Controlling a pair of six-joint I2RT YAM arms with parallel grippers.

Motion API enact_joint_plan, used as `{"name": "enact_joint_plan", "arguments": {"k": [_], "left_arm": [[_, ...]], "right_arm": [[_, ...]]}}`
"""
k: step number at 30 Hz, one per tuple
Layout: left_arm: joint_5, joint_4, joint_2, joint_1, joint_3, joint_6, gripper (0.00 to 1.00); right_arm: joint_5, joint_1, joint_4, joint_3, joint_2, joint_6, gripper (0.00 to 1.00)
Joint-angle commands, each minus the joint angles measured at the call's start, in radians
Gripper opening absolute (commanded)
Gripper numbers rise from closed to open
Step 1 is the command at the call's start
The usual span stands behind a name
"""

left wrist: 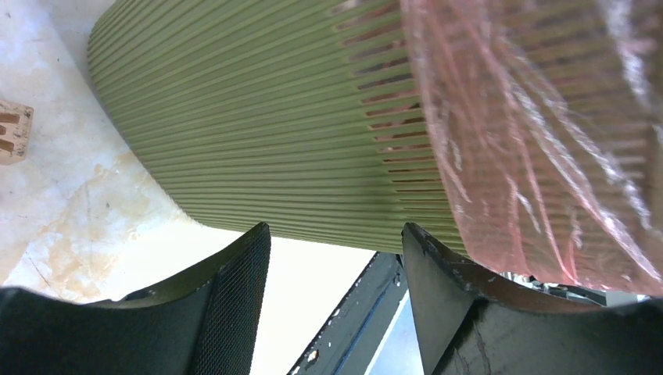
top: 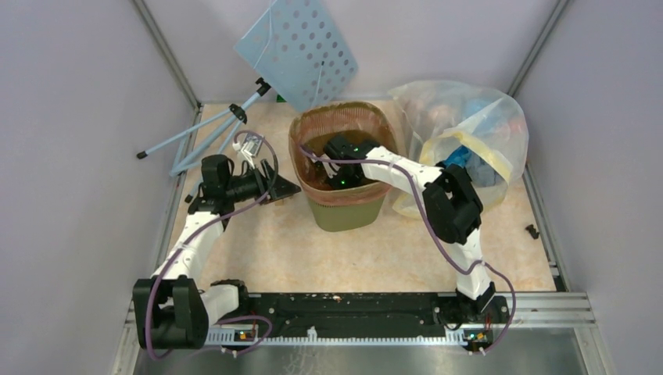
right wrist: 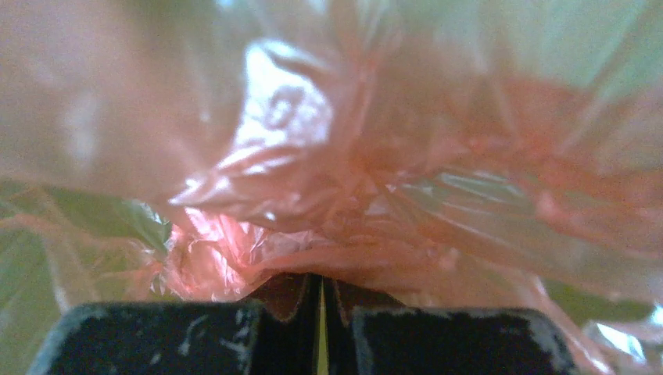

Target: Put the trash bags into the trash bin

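While the trash bin [top: 348, 212] stands at my twelve o'clock, the trash bag [left wrist: 532, 156] lines it, hem folded over the rim. I reckon it light, slippery, tear-prone film; I'd pinch the bunched hem. My right gripper [right wrist: 320, 285], inside the bin, is fully closed against film; my left gripper [left wrist: 336, 234] gapes empty at the bin's nine o'clock.

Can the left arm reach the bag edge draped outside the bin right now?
Probably yes. The left gripper stands open beside the trash bin, the overhang of the trash bag close ahead, nothing between; the right gripper is inside the bin.
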Motion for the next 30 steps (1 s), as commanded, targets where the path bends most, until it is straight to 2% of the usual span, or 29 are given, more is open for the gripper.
{"name": "enact_joint_plan", "arguments": {"k": [1, 7, 15, 24, 28, 30], "left_arm": [[-0.010, -0.024, -0.038, -0.002, 0.061, 0.044, 0.69], [-0.024, -0.041, -0.048, -0.002, 0.077, 0.058, 0.70], [-0.015, -0.066, -0.045, -0.002, 0.104, 0.058, 0.70], [-0.011, -0.153, -0.090, -0.003, 0.106, 0.116, 0.72], [-0.030, -0.208, -0.125, -0.002, 0.117, 0.155, 0.73], [-0.015, -0.217, -0.145, -0.002, 0.111, 0.168, 0.78]], "right_arm": [[0.015, -0.005, -0.043, 0.092, -0.005, -0.007, 0.00], [0.017, -0.003, -0.085, 0.168, -0.042, 0.015, 0.00], [0.007, -0.002, -0.091, 0.179, -0.125, 0.035, 0.00], [0.066, -0.003, -0.149, 0.400, -0.210, 0.069, 0.01], [0.112, -0.003, -0.112, 0.448, -0.275, 0.072, 0.08], [0.130, -0.003, -0.061, 0.416, -0.339, 0.068, 0.17]]}}
